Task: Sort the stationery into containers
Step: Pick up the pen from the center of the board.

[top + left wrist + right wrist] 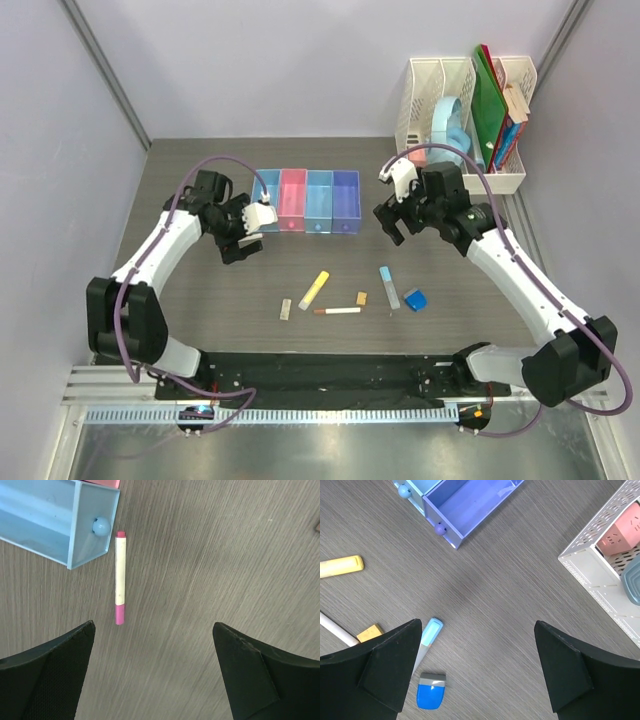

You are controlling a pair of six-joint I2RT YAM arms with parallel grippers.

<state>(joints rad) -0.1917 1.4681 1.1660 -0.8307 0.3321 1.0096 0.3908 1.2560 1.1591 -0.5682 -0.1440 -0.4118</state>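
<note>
The left pincer (154,647) hangs spread wide over the grey tabletop (225,555), with nothing between its fingers. Just ahead of it, toward its left finger, lies a pink-ended white pen (120,577). The pen's far tip is just beside the knobbed front of the light blue end bin (47,522). From the top camera this pen is partly hidden under the arm.

The right pincer (478,630) is equally spread and holds nothing. Ahead and to its left stands the purple-blue bin (470,505), joined to a second light blue bin (420,487) and then the pink bin (292,200). Ahead and to its right is the white mesh file rack (590,575), with a pink object (620,532) inside.

The pale blue stick (429,637) lies by its left finger, its lower end covered by that finger, and the blue wedge-shaped piece (431,696) lies just nearer. Further left are the tiny orange block (370,632), the thin white pen (335,627) and the yellow marker (340,566). The small beige block (285,309) lies leftmost of this loose group, on the table on the near side of the bins, roughly midway between the two pincers.
</note>
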